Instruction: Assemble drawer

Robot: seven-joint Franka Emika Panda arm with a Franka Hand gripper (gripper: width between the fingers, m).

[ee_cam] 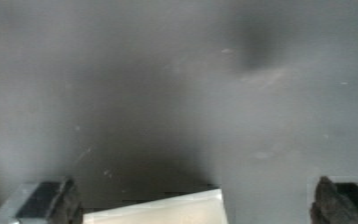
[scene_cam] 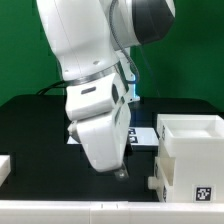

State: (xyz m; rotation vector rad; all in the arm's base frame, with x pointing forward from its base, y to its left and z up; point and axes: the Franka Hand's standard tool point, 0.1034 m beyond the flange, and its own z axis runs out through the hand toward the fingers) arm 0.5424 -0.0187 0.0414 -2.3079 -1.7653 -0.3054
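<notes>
Gripper (scene_cam: 120, 172): I see it low over the black table (scene_cam: 40, 130), jaws spread wide apart.
Drawer housing (scene_cam: 190, 150): white, tagged, standing on the table at the exterior view's right, near the arm.
White corner (ee_cam: 167, 208): between the fingertips (ee_cam: 51, 200); I cannot name it.

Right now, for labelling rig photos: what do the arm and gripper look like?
The arm is rounded glossy white shells with a dark grey joint cap and a thin black cable alongside. The gripper has a white body and two dark blocky fingers.
</notes>
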